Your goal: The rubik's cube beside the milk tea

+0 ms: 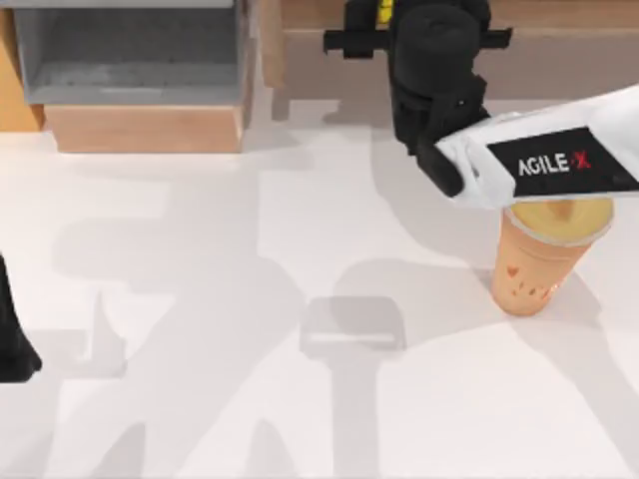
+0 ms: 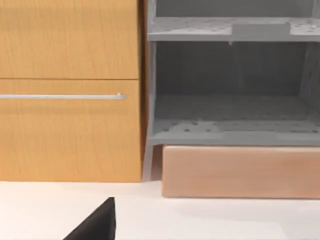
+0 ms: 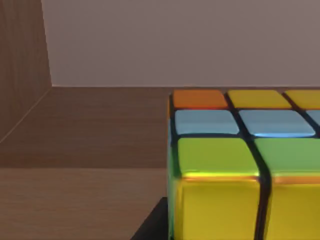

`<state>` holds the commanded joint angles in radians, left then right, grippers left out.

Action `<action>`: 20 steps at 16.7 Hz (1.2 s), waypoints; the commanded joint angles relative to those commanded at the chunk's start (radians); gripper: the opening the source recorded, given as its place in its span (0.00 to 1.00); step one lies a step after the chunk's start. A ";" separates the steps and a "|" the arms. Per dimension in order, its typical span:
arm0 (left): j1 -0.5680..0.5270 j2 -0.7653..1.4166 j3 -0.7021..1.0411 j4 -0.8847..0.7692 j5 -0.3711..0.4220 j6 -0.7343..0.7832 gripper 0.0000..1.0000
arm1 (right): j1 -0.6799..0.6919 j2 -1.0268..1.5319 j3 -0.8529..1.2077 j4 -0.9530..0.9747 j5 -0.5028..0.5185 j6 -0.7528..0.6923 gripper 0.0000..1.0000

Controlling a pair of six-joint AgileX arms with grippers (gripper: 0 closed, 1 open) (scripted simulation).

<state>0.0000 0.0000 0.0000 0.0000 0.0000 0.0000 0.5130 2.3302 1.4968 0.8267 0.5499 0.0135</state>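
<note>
The rubik's cube [image 3: 240, 165] fills the near part of the right wrist view, with orange, yellow, pale blue and green tiles, resting inside a wooden compartment [image 3: 85, 130]. A sliver of its yellow [image 1: 382, 10] shows at the back of the top view, under my right gripper [image 1: 389, 25], which reaches into the wooden box there. A dark part of that gripper lies against the cube's side. The milk tea [image 1: 539, 264], an orange-tan cup with red hearts, stands at the table's right, partly under my right arm. My left gripper [image 1: 12, 349] is parked at the left edge.
A grey shelf unit [image 1: 130, 50] on a wooden base stands at the back left, beside an orange-wood cabinet with a metal handle [image 2: 65, 96]. The long wooden box [image 1: 569, 55] runs along the back right. The white table [image 1: 220, 399] spreads in front.
</note>
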 joint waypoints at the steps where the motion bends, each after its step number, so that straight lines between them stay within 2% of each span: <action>1: 0.000 0.000 0.000 0.000 0.000 0.000 1.00 | 0.000 0.000 0.000 0.000 0.000 0.000 0.00; 7: 0.000 0.000 0.000 0.000 0.000 0.000 1.00 | 0.001 -0.004 -0.001 0.001 -0.002 0.000 0.00; 12: 0.000 0.000 0.000 0.000 0.000 0.000 1.00 | -0.047 -0.107 -0.047 0.022 -0.039 -0.010 0.00; 20: 0.000 0.000 0.000 0.000 0.000 0.000 1.00 | 0.008 -0.029 0.009 -0.019 0.003 0.001 0.00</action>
<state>0.0000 0.0000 0.0000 0.0000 0.0000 0.0000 0.5207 2.3014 1.5053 0.8073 0.5526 0.0145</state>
